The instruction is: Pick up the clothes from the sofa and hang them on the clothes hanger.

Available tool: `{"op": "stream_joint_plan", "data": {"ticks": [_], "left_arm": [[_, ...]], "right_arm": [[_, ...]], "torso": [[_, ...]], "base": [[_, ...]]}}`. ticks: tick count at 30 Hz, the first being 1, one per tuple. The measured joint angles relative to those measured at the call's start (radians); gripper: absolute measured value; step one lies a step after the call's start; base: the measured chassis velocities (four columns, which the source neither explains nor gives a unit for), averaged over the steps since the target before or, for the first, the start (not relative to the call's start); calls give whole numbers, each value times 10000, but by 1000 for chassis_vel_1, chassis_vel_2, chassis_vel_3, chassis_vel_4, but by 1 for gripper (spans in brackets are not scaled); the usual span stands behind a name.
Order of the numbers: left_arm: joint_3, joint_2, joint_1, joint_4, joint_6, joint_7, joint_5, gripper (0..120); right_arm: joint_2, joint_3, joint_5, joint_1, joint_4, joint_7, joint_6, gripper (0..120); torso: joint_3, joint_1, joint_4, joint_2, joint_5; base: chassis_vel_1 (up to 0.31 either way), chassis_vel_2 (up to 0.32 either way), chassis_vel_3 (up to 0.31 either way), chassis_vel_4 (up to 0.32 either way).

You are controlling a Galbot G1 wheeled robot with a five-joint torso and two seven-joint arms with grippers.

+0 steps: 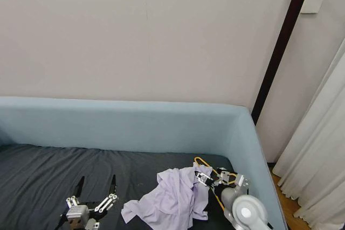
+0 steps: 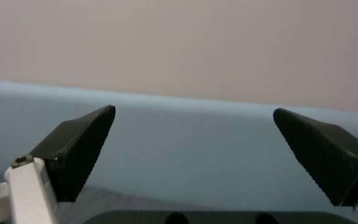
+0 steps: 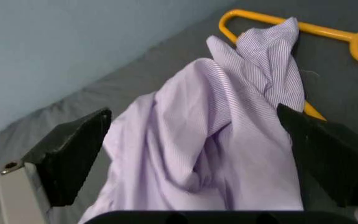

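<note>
A crumpled lilac striped shirt [image 1: 171, 200] lies on the dark grey sofa seat [image 1: 43, 171], near the right armrest. Under its far edge sits a yellow hanger [image 1: 207, 164], seen again in the right wrist view as the hanger [image 3: 328, 31] beyond the shirt [image 3: 223, 140]. My right gripper [image 1: 212, 178] hovers open well above the shirt's right side, and its fingers [image 3: 73, 154] are not yet down at the cloth. My left gripper [image 1: 97, 186] stands open and empty over the seat to the shirt's left, facing the sofa back [image 2: 191, 154].
The light blue sofa back [image 1: 124, 125] and right armrest [image 1: 253, 149] wall in the seat. Right of the sofa hang a white curtain [image 1: 318, 171] and a dark upright pole [image 1: 280, 47]. The seat left of the shirt is bare.
</note>
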Motion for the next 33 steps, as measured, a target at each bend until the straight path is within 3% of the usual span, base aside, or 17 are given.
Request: {"op": "stream_joint_plan", "data": {"ticks": [5,13,19,22,25,33], "left_arm": [[-777,243,2,419,191,-226,-524,100],[-938,107,-58,534,107,-233,-499,100],[-935,99,-151,463,94,-241,-481,100],[-913,74,-130,236,93,-250,-473,100],[-898,49,-162,232,103,-254,-432,100],[-644,-217,-90,-46,70,-270,-99,100]], "right_arm": [[579,-653,-674,1041,-1665,-379,35,100],[1736,-754,-1768,1839,-3480,-481,98,100],[1770,-801,-2405,1803,-3847,-539,178,100],[1336,-1018,-2915,1520,-3720,-615,92,100],[1270,-1021,-3168,1352,-3744,-790,200,97],[1106,-996,-3593,774,-3577,-1114,289,68]], "torso": [[0,1,-5,1,-6],[0,1,2,0,-1],[-1,1,-2,1,-2],[-2,0,-5,1,-1],[-2,0,-2,0,1],[-2,0,-2,1,1]], "base": [[0,0,0,0],[0,0,0,0],[0,0,0,0],[0,0,0,0],[0,0,0,0],[0,0,0,0]]}}
